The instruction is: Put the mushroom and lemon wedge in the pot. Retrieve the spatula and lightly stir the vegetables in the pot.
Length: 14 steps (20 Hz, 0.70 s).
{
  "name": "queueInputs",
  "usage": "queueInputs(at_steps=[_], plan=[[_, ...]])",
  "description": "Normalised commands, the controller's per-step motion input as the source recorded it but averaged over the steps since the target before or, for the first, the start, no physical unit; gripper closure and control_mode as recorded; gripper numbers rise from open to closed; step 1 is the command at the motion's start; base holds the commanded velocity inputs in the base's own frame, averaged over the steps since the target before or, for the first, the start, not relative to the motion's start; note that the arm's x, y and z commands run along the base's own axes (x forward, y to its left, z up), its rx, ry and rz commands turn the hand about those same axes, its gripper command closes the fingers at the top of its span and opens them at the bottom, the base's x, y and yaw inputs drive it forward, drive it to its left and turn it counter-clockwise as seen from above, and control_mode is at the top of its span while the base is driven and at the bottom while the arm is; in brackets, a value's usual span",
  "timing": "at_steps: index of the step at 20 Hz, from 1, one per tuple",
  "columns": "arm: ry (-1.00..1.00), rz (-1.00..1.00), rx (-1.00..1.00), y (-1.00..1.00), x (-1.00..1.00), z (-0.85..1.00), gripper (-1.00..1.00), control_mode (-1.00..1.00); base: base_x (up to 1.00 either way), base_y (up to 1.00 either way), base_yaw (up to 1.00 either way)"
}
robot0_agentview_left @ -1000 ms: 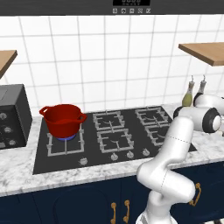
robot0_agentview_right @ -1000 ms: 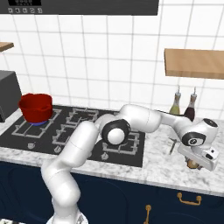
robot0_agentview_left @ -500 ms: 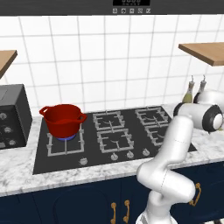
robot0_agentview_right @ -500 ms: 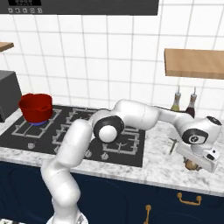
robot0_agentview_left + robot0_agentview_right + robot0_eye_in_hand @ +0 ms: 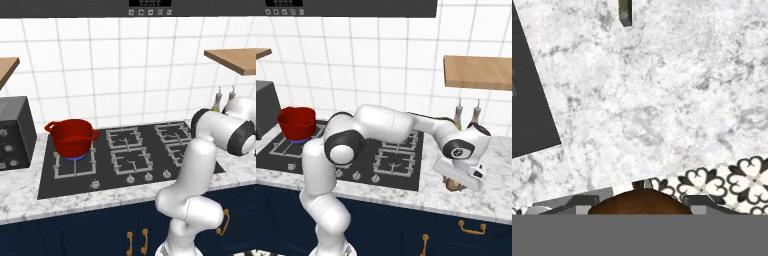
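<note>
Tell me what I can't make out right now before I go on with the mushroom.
- Grip: in the right base view the hand covers most of the mushroom; contact is hidden.
- Mushroom in the hand view: its lower part is cut off at the bottom.
- Pot contents: both base views look at its wall; the inside is hidden.
- Dark stick in the hand view: cut off by the top edge, unidentifiable.

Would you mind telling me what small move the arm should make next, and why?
Probably keep the jaws closed and carry the mushroom toward the pot. In the hand view the brown mushroom sits right between the grey fingers, and the right base view shows the gripper low over the marble counter, far from the red pot, which stands on the stove.
</note>
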Motion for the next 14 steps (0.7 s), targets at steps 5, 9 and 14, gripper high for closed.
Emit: queueInputs(at_steps=[5,9,14], plan=[[0.0,0.16,0.0,1.0,-0.01,0.48,1.0,-1.0,0.0,0.0,0.0],[-0.01,0.12,0.01,1.0,0.0,0.47,1.0,-1.0,0.0,0.0,0.0],[0.0,0.16,0.0,1.0,0.0,0.53,1.0,-1.0,0.0,0.0,0.0]])
